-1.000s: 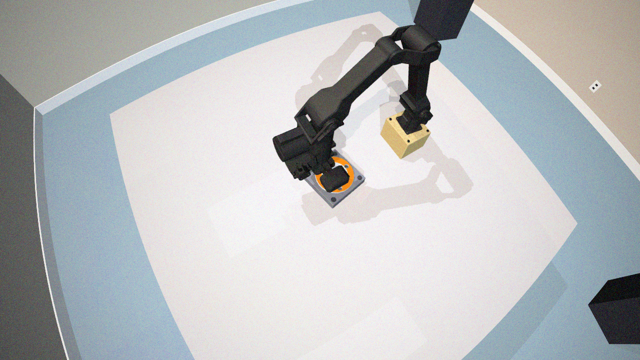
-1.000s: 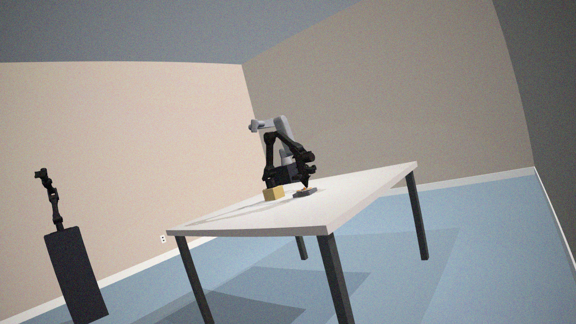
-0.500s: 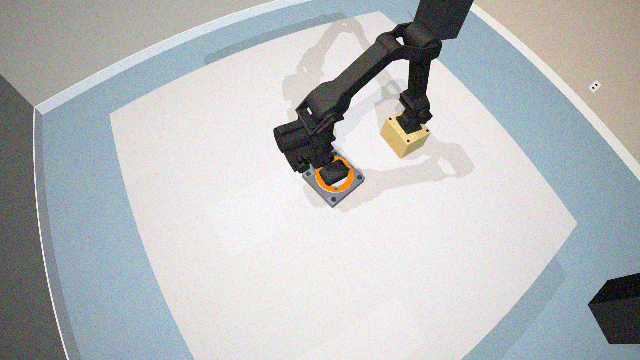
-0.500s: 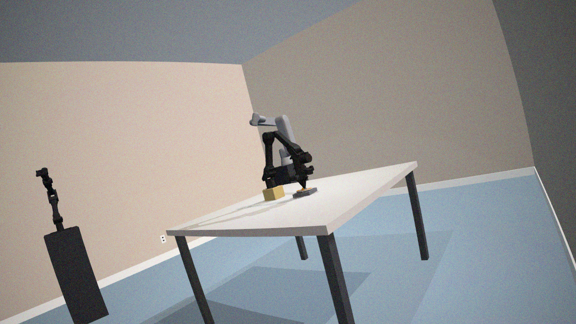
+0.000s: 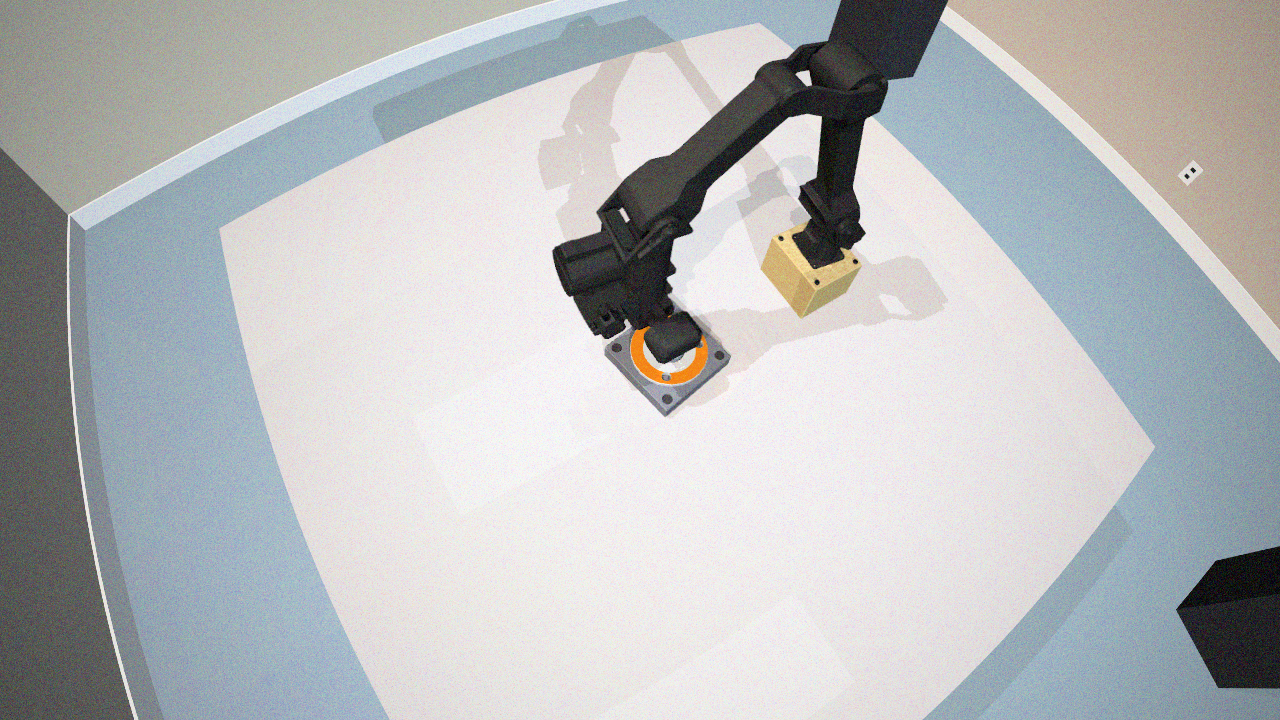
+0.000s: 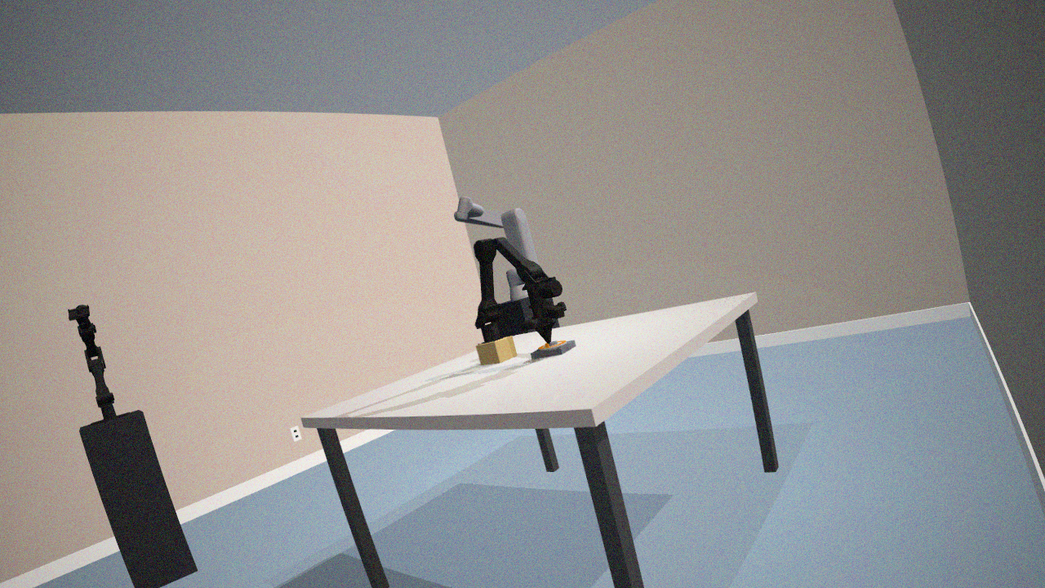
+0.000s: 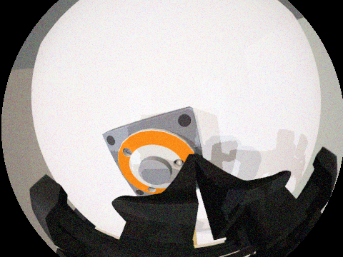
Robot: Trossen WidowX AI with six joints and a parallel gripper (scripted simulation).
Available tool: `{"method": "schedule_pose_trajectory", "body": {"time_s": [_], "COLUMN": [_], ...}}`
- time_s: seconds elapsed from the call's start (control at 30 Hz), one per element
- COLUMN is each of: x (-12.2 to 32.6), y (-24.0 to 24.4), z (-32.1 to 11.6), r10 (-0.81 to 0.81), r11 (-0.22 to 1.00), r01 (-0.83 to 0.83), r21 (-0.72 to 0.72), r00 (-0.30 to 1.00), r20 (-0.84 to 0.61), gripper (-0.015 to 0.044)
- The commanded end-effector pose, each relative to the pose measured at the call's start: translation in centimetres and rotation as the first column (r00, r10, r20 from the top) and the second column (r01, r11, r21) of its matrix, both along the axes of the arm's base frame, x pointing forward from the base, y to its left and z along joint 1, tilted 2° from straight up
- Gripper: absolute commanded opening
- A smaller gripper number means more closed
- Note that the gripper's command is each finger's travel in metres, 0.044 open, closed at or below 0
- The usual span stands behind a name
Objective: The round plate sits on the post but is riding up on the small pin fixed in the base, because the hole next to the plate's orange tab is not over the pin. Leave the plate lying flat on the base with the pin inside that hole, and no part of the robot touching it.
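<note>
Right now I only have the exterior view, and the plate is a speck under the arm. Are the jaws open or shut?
Observer: Shut, with nothing between them. In the wrist view the tips meet in a point.
Operator: Where is that point relative to the plate?
Observer: At the right side of the round plate's orange ring. I cannot tell whether it is touching or just above.
Operator: Can you see the hole for the pin?
Observer: Three small holes show around the plate, but I cannot tell which is the one by the tab. The jaws hide part of the ring.
</note>
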State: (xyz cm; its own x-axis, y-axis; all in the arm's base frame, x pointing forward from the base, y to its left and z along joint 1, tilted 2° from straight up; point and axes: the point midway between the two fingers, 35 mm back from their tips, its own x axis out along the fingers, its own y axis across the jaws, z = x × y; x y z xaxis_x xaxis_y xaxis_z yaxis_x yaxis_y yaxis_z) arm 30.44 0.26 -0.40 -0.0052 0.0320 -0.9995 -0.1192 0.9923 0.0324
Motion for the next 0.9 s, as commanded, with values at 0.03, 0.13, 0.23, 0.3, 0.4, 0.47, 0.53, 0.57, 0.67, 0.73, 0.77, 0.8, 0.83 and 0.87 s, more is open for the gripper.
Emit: {"method": "schedule_pose_trajectory", "body": {"time_s": [0.03, 0.13, 0.23, 0.3, 0.4, 0.47, 0.53, 0.57, 0.67, 0.73, 0.77, 0.8, 0.83, 0.87], "x": [0.0, -0.1, -0.3, -0.3, -0.1, -0.1, -0.1, -0.1, -0.1, -0.1, -0.1, -0.1, -0.1, -0.1], "y": [-0.1, -0.1, -0.1, -0.1, 0.0, 0.0, 0.0, 0.0, 0.0, 0.0, 0.0, 0.0, 0.0, 0.0], "z": [1.3, 3.2, 4.7, 4.8, 3.8, 3.8, 3.8, 3.8, 3.8, 3.8, 3.8, 3.8, 3.8, 3.8], "r10": [0.004, 0.004, 0.004, 0.004, 0.001, 0.001, 0.001, 0.001, 0.001, 0.001, 0.001, 0.001, 0.001, 0.001], "r11": [1.0, 1.0, 1.0, 1.0, 1.0, 1.0, 1.0, 1.0, 1.0, 1.0, 1.0, 1.0, 1.0, 1.0], "r01": [-0.004, -0.004, -0.004, -0.004, -0.001, -0.001, -0.001, -0.001, -0.001, -0.001, -0.001, -0.001, -0.001, -0.001], "r21": [-0.005, -0.005, -0.005, -0.005, 0.0, 0.0, 0.0, 0.0, 0.0, 0.0, 0.0, 0.0, 0.0, 0.0], "r00": [1.0, 1.0, 1.0, 1.0, 1.0, 1.0, 1.0, 1.0, 1.0, 1.0, 1.0, 1.0, 1.0, 1.0], "r20": [0.003, 0.003, 0.002, 0.003, 0.005, 0.005, 0.005, 0.005, 0.005, 0.005, 0.005, 0.005, 0.005, 0.005], "gripper": [0.0, 0.0, 0.0, 0.0, 0.0, 0.0, 0.0, 0.0, 0.0, 0.0, 0.0, 0.0, 0.0, 0.0]}}
